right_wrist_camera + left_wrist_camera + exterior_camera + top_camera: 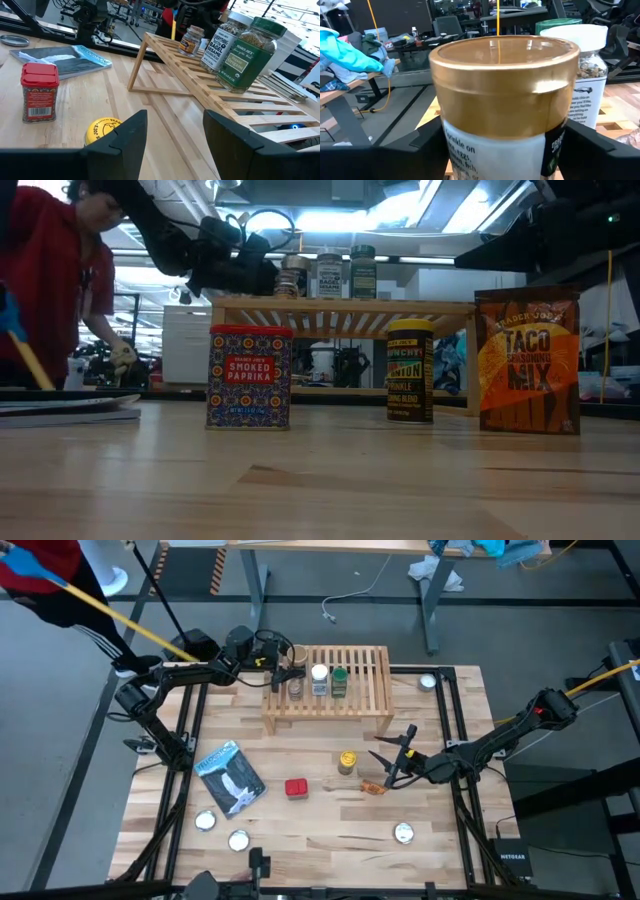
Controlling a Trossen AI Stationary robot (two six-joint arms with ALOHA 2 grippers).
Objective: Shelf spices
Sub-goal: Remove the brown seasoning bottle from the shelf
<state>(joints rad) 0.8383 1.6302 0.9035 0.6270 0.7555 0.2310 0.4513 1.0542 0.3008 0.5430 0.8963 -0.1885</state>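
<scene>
Tan lid first: the jar with the tan lid (502, 95) stands on the upper step of the shelf (366, 690), at its left end, between the fingers of the left claw (283, 672). In the left wrist view both dark fingers flank the jar low down; whether they press it yet or are still closing I cannot tell. Next to it on the same step stand the white-lidded jar (319, 679) and the green-lidded jar (340, 681), in a close row.

The shelf sits near the desk's far edge, about midway along it. In front of it on the desk (320, 825) wait the yellow-lidded jar (347, 761), the red tin (296, 788) and the orange packet (373, 787), with the blue-and-white pouch (231, 777) toward the left edge.

The right claw (390, 766) hangs just beside the orange packet, toward the right edge, fingers apart and holding nothing.

The step looks like picking the tan jar up. To do it well, the jar should stand flat across the slats until the fingers grip it, and the claw should lift it straight up from the row, so that a finger does not clip the white-lidded neighbour.
</scene>
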